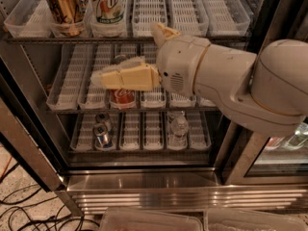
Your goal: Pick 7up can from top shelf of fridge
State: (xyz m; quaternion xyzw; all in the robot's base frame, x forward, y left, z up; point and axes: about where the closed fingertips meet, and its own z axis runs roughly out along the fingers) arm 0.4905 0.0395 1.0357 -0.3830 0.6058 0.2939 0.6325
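7up can (107, 5) stands upright at the front of the top shelf (187, 13) of the fridge (144, 189), in a white lane tray toward the left. We see a gold-bronze can (62, 6) just beside it, on its left.

We find the gripper (127, 53) below and to the right of the 7up can, in front of the middle shelf (67, 88) and not touching the can. Its two tan fingers are spread wide and grasp nothing. The lower finger (122, 77) lies level and points left across the middle tier. The upper finger (162, 32) points up, its tip in front of the top shelf's rim, near the can's right side.

A red cola can (122, 97) sits right under the lower finger, partly hidden by it. We follow the bulky white arm (240, 81) back to the right edge of the view.

On the bottom shelf we make out two silver-topped cans (102, 133) and a clear bottle (178, 128). Black cables (19, 211) lie on the floor at the left.
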